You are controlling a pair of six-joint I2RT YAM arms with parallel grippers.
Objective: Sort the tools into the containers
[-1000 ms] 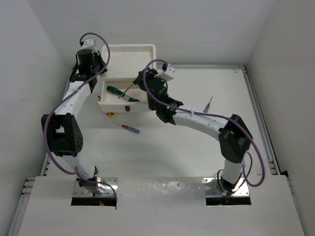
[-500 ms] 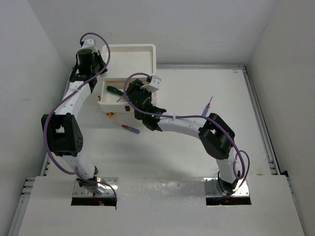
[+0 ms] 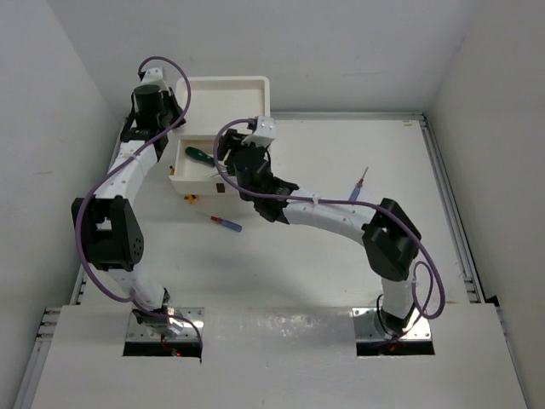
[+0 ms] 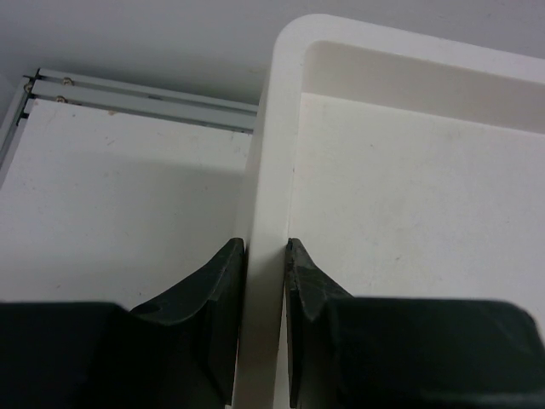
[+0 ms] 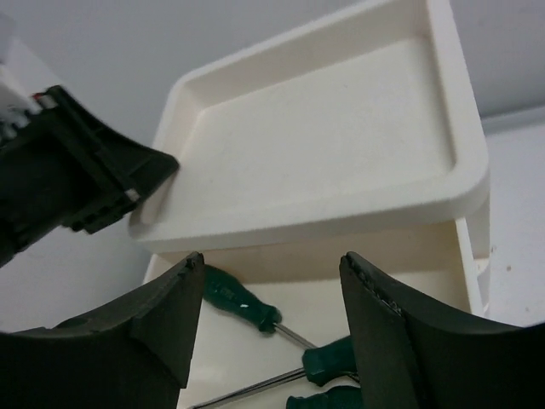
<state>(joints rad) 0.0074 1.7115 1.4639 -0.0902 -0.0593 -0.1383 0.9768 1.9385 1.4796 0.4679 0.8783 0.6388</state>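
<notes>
The white box unit (image 3: pixel 247 92) stands at the back left, with a recessed tray top (image 5: pixel 324 136). Its top drawer (image 3: pixel 180 176) is pulled out. Three dark green screwdrivers lie in it; one (image 5: pixel 234 296) points back, another (image 5: pixel 334 361) lies beside it. My right gripper (image 3: pixel 232 155) hangs open and empty just above the drawer (image 5: pixel 272 260). My left gripper (image 3: pixel 173 118) is shut on the box's left rim (image 4: pixel 264 256). A blue-and-red screwdriver (image 3: pixel 226 223) lies on the table in front of the drawer. Another (image 3: pixel 360 183) lies to the right. A small yellow-orange tool (image 3: pixel 191 199) sits by the drawer's front.
Grey walls close in on the left, back and right. A metal rail (image 3: pixel 450 213) runs along the table's right edge, and another (image 4: pixel 136 95) behind the box's left side. The right arm's forearm (image 3: pixel 332 213) stretches across the table's middle.
My right gripper swung left over the open drawer, then drew back and up a little. The left arm and the tools on the table have not moved.
</notes>
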